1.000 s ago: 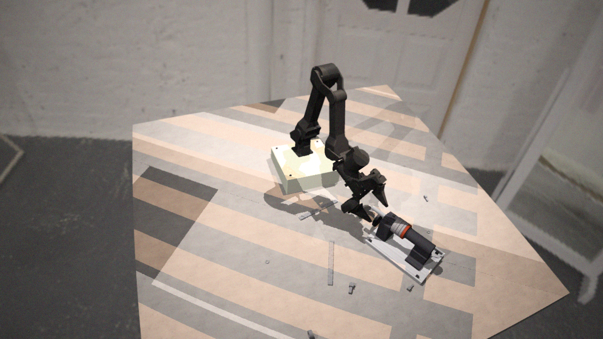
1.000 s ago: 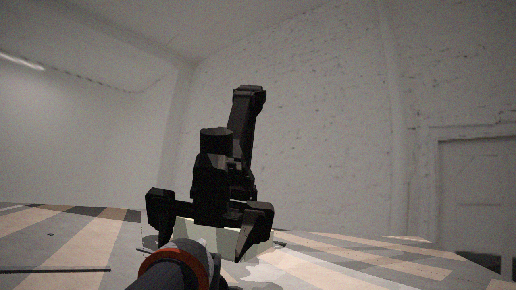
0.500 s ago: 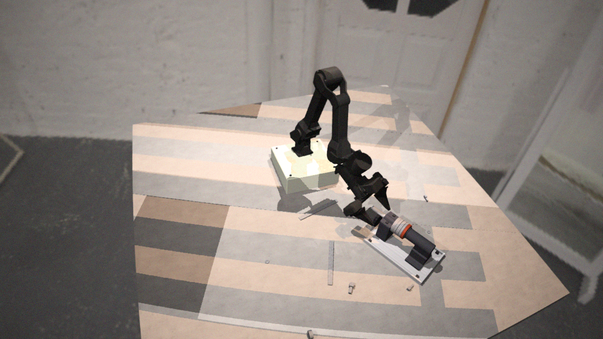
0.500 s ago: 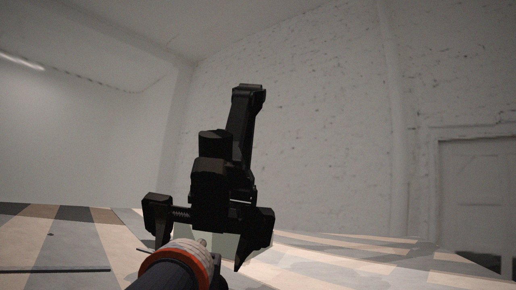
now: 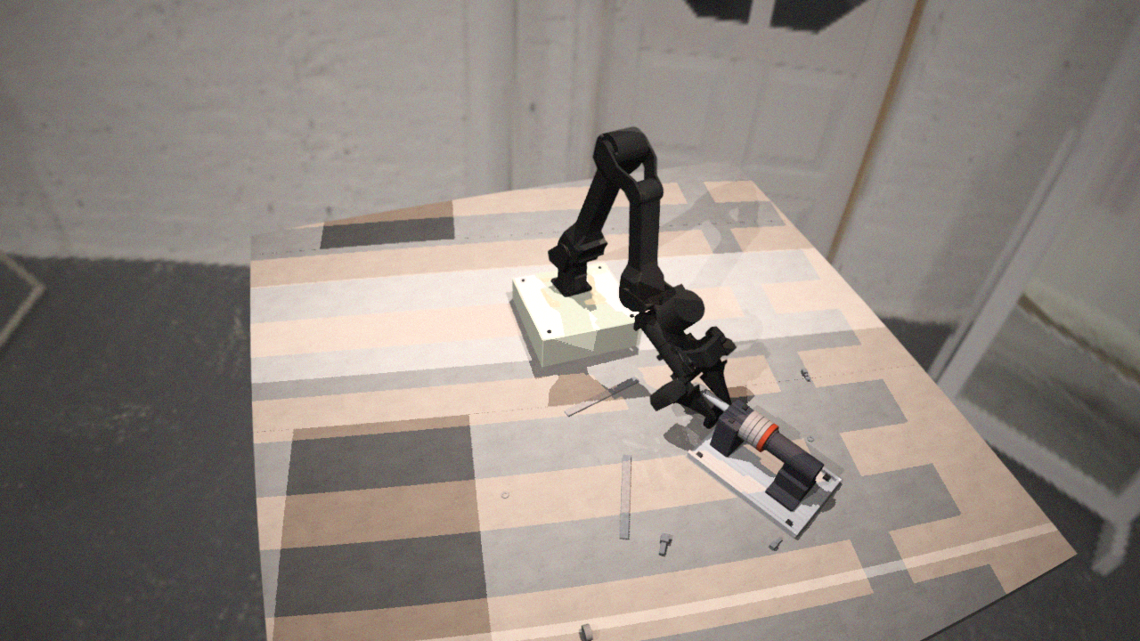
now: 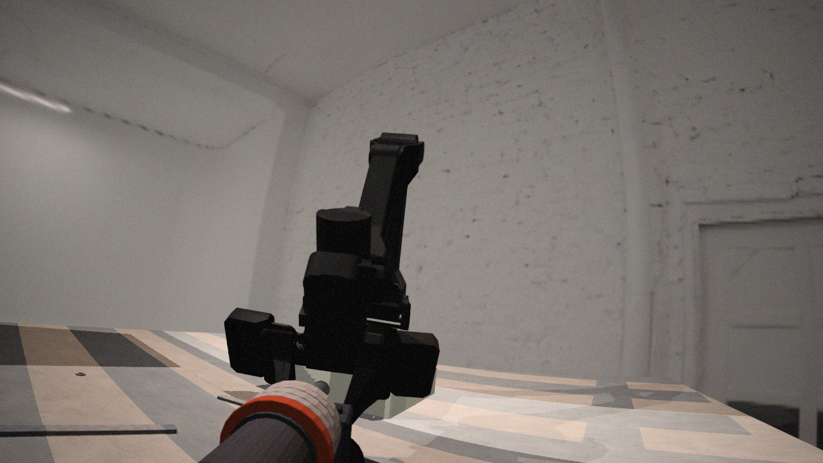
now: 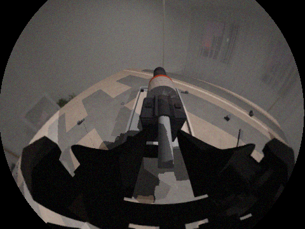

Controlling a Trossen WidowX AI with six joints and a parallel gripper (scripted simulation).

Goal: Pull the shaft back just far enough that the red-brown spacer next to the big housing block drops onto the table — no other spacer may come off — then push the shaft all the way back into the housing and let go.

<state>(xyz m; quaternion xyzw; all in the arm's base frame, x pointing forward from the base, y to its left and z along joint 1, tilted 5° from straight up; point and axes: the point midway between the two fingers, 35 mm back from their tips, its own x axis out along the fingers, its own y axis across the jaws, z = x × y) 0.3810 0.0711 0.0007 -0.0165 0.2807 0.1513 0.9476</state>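
Note:
The light grey shaft point(image 5: 713, 399) point(image 6: 322, 386) point(image 7: 165, 143) sticks out of the dark bearing block point(image 5: 725, 434) point(image 7: 148, 111). My gripper point(image 5: 719, 411) point(image 7: 162, 132) is partly open, with one finger on each side of the shaft close to that block. The wrist view shows a gap beside the shaft on both sides. Beyond the block sit several pale spacers point(image 5: 752, 427) point(image 6: 305, 392) point(image 7: 160, 84) in a row. The red-brown spacer point(image 5: 767, 435) point(image 6: 276, 402) is last, against the big dark housing point(image 5: 793, 454) point(image 6: 253, 443) point(image 7: 159, 71). The shaft inside them is hidden.
The assembly stands on a white base plate point(image 5: 745, 478). The pale robot base point(image 5: 590, 338) is behind. Flat strips point(image 5: 625, 498) point(image 6: 86, 429) and small screws point(image 5: 664, 543) point(image 7: 227, 117) lie around, with a small ring point(image 5: 504, 495) point(image 6: 80, 374) farther off.

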